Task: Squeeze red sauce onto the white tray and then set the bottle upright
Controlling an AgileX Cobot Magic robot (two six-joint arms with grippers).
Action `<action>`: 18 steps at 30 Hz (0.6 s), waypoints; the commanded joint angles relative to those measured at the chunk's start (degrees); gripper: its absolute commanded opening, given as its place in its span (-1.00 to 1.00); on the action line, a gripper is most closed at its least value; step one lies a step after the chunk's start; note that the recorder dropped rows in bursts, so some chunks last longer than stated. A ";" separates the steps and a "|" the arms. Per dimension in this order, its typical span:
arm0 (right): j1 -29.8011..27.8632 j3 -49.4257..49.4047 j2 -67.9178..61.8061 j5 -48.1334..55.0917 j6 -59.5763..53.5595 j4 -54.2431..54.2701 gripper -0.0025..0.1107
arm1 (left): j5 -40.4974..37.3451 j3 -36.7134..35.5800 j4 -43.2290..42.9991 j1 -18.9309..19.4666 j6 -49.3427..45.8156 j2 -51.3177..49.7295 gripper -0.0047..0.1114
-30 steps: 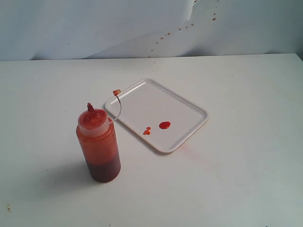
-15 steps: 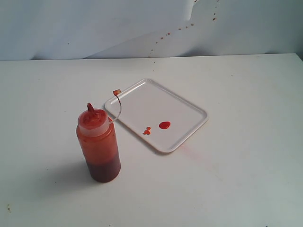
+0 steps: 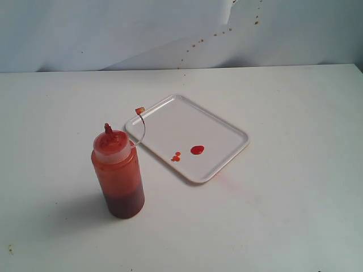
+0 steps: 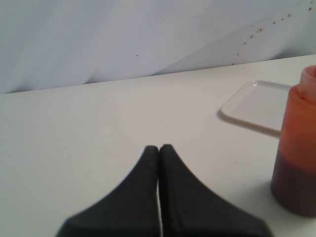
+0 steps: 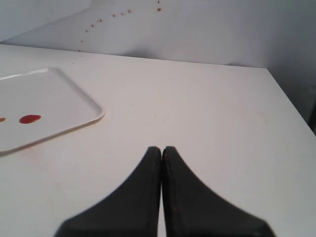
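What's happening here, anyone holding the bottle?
Nothing is being handled. The bottle stands upright on the table next to the white tray, which has a few blobs of red sauce on it. The left gripper and right gripper are both shut, empty, and clear of both.

The left wrist view's edge cuts off the bottle (image 4: 298,143), nozzle unseen; the right wrist view crops the white tray (image 5: 59,98) and perhaps a red sauce drop (image 5: 2,119).

Prob. lab rig, white table (image 3: 295,215), spattered sheet bkdrop (image 3: 113,34)
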State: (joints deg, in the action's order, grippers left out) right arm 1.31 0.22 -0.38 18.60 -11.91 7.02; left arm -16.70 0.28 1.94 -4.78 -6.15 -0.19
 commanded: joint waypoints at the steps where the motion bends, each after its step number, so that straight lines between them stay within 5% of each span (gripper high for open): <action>1: 0.27 -0.22 0.38 0.37 0.82 -1.03 -0.96 | 0.30 -0.28 0.45 0.14 -0.11 0.19 -0.92; 18: 0.27 -0.22 0.38 0.37 0.98 1.13 -0.96 | 0.30 -0.28 0.45 0.14 -0.11 0.19 -0.92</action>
State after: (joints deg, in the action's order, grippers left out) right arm 1.31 0.22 -0.38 18.72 -10.98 7.82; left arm -16.70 0.28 1.94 -4.78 -6.15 -0.19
